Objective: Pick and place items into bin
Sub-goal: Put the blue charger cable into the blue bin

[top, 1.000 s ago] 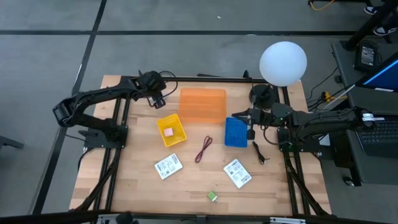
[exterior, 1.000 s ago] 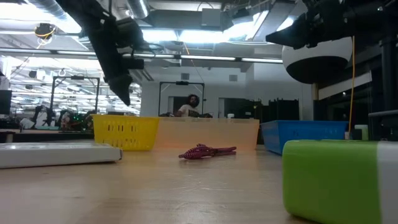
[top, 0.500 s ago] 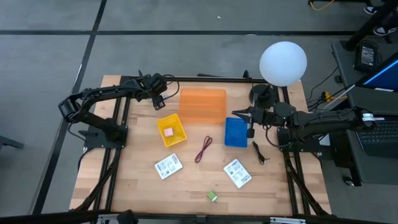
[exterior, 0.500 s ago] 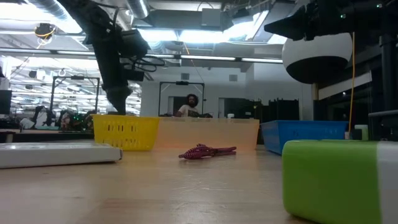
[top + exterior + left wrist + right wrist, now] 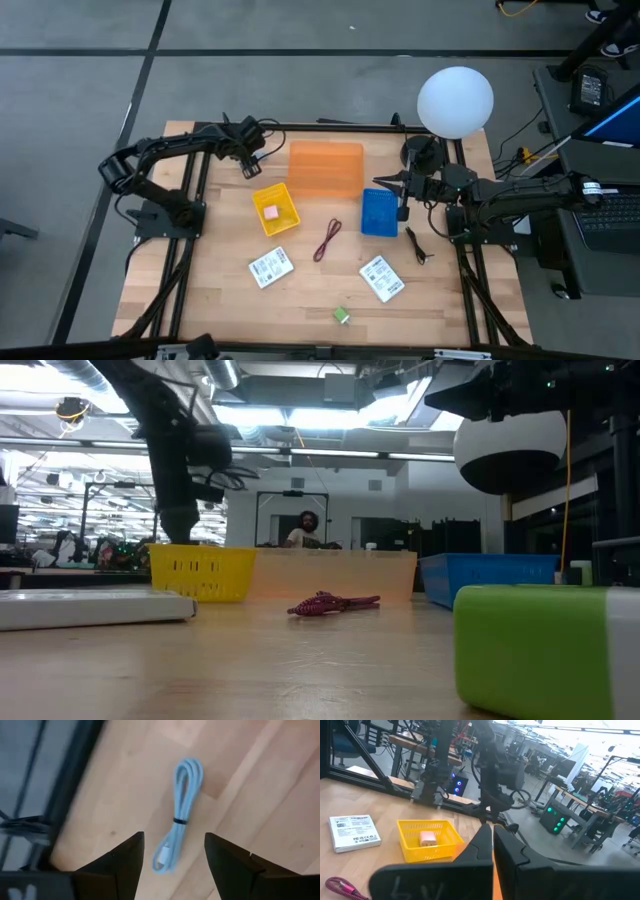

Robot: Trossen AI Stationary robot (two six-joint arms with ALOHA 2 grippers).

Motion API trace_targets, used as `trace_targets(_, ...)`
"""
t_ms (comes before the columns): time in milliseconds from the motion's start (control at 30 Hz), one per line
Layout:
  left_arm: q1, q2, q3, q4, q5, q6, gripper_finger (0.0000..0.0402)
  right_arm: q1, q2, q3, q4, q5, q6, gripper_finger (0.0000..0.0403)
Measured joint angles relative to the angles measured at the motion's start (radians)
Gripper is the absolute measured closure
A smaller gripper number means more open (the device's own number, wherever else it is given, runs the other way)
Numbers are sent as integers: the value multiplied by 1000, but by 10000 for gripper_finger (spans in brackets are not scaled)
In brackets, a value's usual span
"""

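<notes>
The flat orange plastic bin [image 5: 326, 168] sits at the middle of the wooden tabletop's [image 5: 210, 300] far edge. The small yellow mesh basket [image 5: 276, 209] lies just before its left corner, holding a little pink block [image 5: 270, 212]; the blue plastic bin [image 5: 379, 212] lies before its right corner. Between those two, nearer the centre, lies the dark red looped cord [image 5: 327, 240]. A thin black piece [image 5: 417, 245] lies right of the blue bin. Towards the near edge lie two white labelled packets, one left [image 5: 270, 267] and one right [image 5: 381, 278], with a small green block [image 5: 342, 316] nearest that edge. A coiled pale blue cable [image 5: 180, 815] lies near the far left corner.

Table [image 5: 300, 300] pale matt wood; yellow basket [image 5: 275, 210] perforated plastic; blue cable [image 5: 181, 815] smooth.
</notes>
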State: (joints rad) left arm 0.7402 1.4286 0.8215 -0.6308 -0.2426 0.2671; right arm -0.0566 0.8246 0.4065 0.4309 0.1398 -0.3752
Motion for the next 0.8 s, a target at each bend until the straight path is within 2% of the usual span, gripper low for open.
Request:
trace_targets(433,62,206,3,17,2,70,194,0,0,0,0,-1,8,402)
trace_targets(667,81,228,3,30,40,91,195,0,0,0,-1,-1,5,402)
trace_targets(800,81,229,2,36,47,106,218,0,0,0,-1,-1,4,402)
